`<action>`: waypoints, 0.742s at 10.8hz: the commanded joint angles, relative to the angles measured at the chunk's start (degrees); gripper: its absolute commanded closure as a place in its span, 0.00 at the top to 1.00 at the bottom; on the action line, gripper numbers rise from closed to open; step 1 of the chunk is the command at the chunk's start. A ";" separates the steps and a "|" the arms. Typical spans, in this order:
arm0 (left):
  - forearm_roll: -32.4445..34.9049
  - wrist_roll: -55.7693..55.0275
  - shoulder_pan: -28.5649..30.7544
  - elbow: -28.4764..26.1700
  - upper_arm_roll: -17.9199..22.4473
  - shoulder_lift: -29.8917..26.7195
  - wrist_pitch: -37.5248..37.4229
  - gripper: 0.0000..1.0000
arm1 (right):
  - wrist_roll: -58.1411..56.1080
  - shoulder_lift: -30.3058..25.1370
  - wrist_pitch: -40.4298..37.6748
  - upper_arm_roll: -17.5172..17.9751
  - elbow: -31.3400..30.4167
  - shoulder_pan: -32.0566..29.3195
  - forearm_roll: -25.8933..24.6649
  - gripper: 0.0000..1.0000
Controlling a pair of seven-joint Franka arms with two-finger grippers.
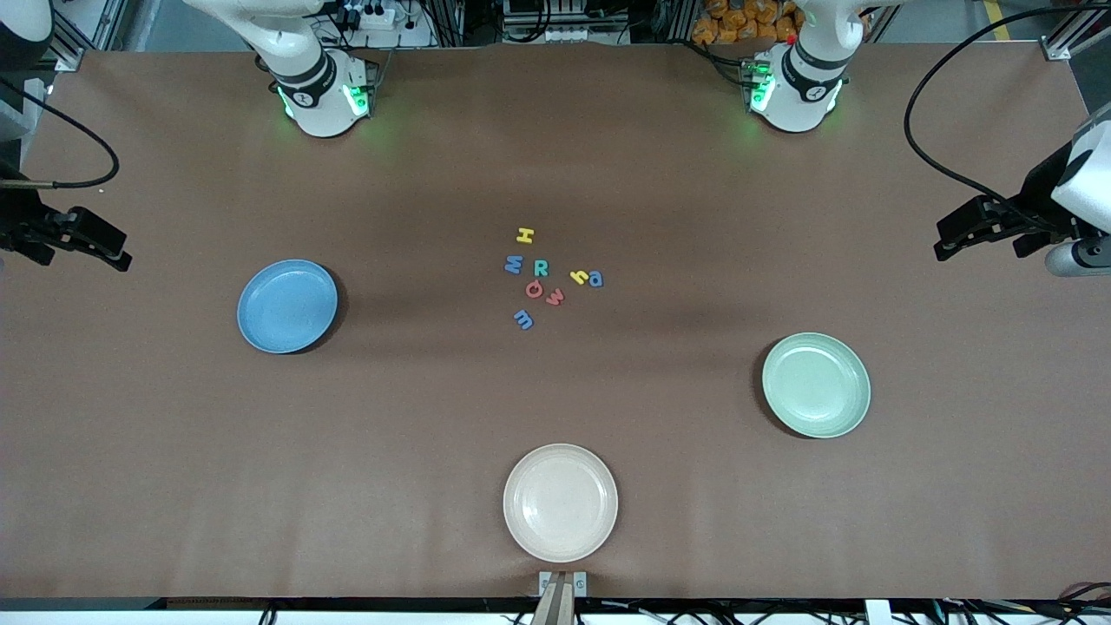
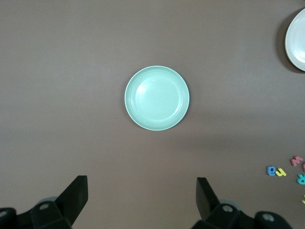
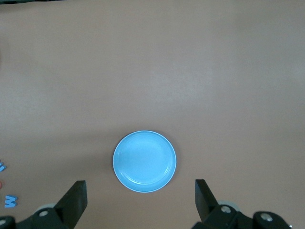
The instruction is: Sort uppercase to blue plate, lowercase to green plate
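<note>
Both arms wait high with fingers spread wide and empty, the left gripper (image 2: 143, 200) looking down on the green plate (image 2: 157, 98), the right gripper (image 3: 140, 202) on the blue plate (image 3: 144, 161), while the letters (image 1: 547, 276) sit clustered mid-table, well apart from either, probably to keep everything visible before picking.

A plain brown table cover (image 1: 174, 451) was seen. A round medium-blue plate (image 1: 287, 305), a round pale mint-green plate (image 1: 816, 384) and a round cream plate (image 1: 561, 502) were shown unpatterned. Small foam letters were coloured yellow (image 1: 524, 234), teal-green (image 1: 541, 267), red (image 1: 535, 290) and blue (image 1: 523, 319). Black gripper fingers (image 2: 76, 195) were noted.
</note>
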 commanded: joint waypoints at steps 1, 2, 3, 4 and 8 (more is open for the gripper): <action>1.18 -0.65 -0.33 0.09 0.19 -0.92 -2.16 1.00 | -0.86 -0.23 -0.27 0.57 -0.10 -0.99 0.98 1.00; 1.18 -0.73 -0.33 0.09 0.28 -0.92 -2.17 1.00 | -0.86 -0.23 -0.19 0.57 -0.10 -0.99 0.98 1.00; 1.44 -0.65 -0.24 0.09 0.28 -0.92 -2.17 1.00 | -0.86 -0.23 -0.27 0.57 -0.10 -0.99 0.98 1.00; 2.66 -0.56 -0.24 0.01 -0.07 -1.00 -2.17 1.00 | -0.86 -0.23 -0.28 0.66 -0.01 -0.99 0.98 1.00; 2.68 -0.04 -0.24 -0.69 -0.25 -1.00 -2.61 1.00 | -0.07 -0.14 -0.28 0.92 0.08 -0.46 0.89 1.00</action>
